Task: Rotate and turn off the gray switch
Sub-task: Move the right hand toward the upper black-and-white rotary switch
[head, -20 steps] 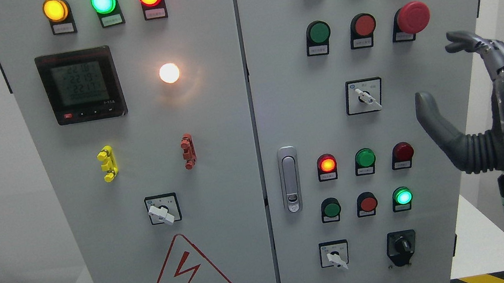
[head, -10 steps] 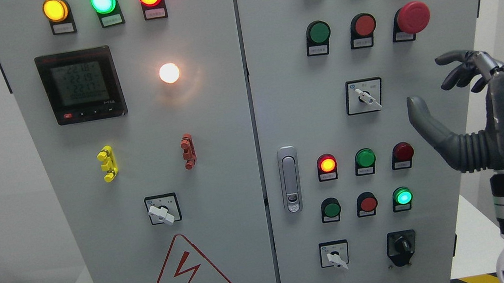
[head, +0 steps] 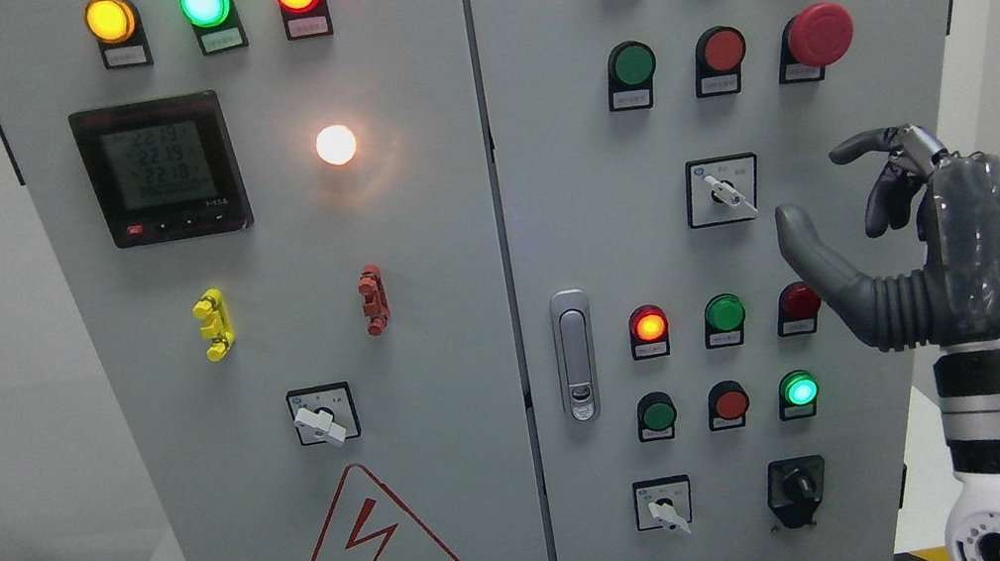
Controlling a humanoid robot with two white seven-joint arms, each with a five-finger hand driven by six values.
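Thumb raised and fingers (head: 885, 179) curled apart from it, holding nothing, the right hand (head: 947, 250) presumably shapes a pinch for the gray rotary switch (head: 727, 192), which sits on the cabinet door (head: 569, 209) just left of the thumb tip, untouched.

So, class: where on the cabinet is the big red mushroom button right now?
In the head view, the red mushroom button sits on the right door, at the right end of its second row, beside a red push button.

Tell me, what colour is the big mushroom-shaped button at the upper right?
Red; the mushroom button shows plainly in the head view.
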